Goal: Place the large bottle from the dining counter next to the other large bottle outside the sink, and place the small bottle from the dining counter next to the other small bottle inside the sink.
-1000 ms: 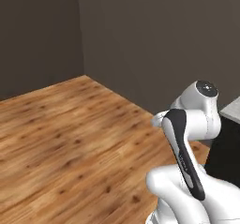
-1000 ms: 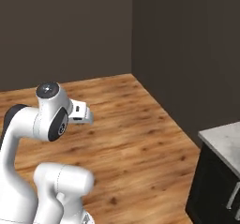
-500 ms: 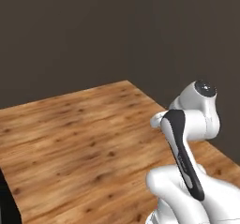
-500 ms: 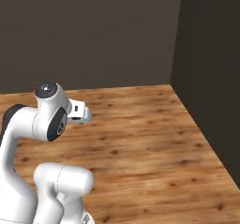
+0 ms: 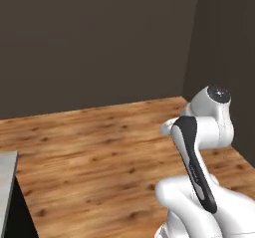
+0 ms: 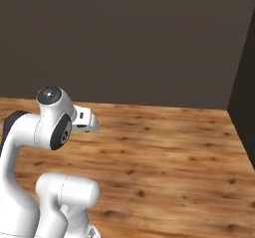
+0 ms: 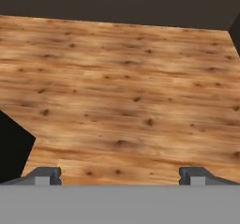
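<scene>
- Warm brown wooden plank floor (image 5: pixel 99 147) runs out to dark grey walls (image 6: pixel 124 38).
- Nearest, the hand (image 7: pixel 119 175) points down at the floor, its fingertips (image 7: pixel 44 175) wide apart and holding nothing.
- At the left edge, a black-sided counter corner (image 5: pixel 6 182).
- No bottle is in sight; my judgement: keep the arm tucked while driving until the dining table appears.

1. From behind the arm (image 5: pixel 199 157) on its left, we look forward and down over a wooden floor (image 5: pixel 99 147) toward dark walls (image 5: pixel 99 38); a grey counter edge (image 5: pixel 6 182) sits at lower left.
2. From behind on its right, we face the same floor (image 6: pixel 169 152) and walls (image 6: pixel 129 38), with the arm (image 6: pixel 45 147) close at lower left.
3. From the hand, we look down along the fingertips (image 7: pixel 44 175) at floor (image 7: pixel 122 92) meeting wall.
</scene>
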